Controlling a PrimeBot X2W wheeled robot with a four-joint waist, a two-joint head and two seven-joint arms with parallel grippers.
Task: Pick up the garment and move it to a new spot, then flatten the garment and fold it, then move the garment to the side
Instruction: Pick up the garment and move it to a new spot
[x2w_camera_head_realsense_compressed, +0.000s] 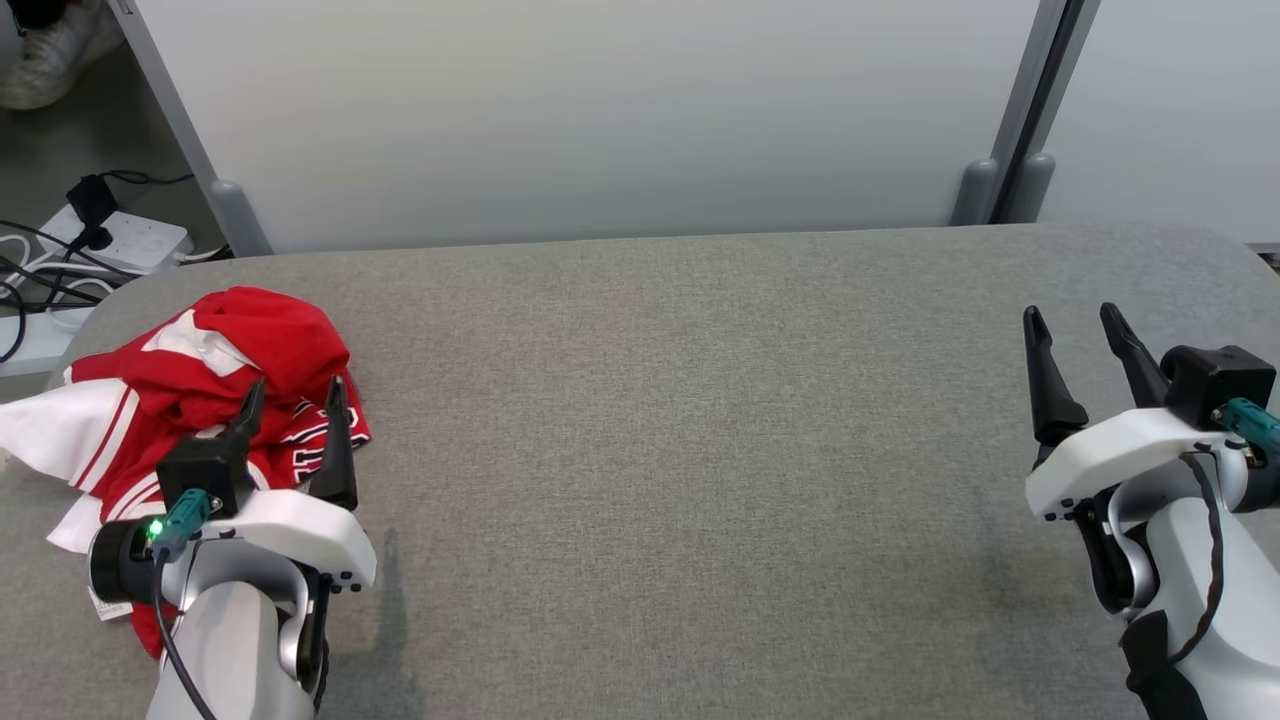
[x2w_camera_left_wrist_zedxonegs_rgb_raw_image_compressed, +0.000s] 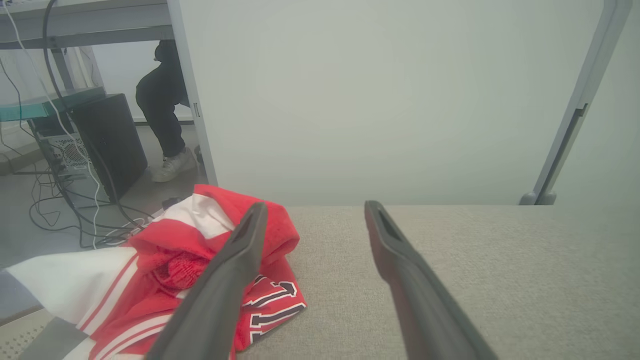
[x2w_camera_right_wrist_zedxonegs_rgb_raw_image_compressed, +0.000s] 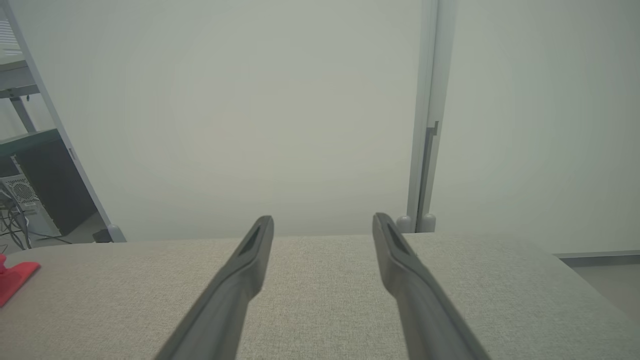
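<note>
so, left hand (x2w_camera_head_realsense_compressed: 297, 383) gapes wide beside the crumpled red garment (x2w_camera_head_realsense_compressed: 250, 340); right hand (x2w_camera_head_realsense_compressed: 1069, 310), also wide, sits well apart.

Counter (x2w_camera_head_realsense_compressed: 680, 450): a broad bare grey stretch runs between the left pincer (x2w_camera_head_realsense_compressed: 297, 385) and the right pincer (x2w_camera_head_realsense_compressed: 1069, 312), giving free passage across the middle and up to the far edge. Obstacle on the surface: the crumpled red-and-white garment (x2w_camera_head_realsense_compressed: 200, 400), heaped at the left end just ahead of the left pincer's spread fingers. A pale partition panel (x2w_camera_head_realsense_compressed: 600, 120) stands along the far edge and blocks reach beyond it.
</note>
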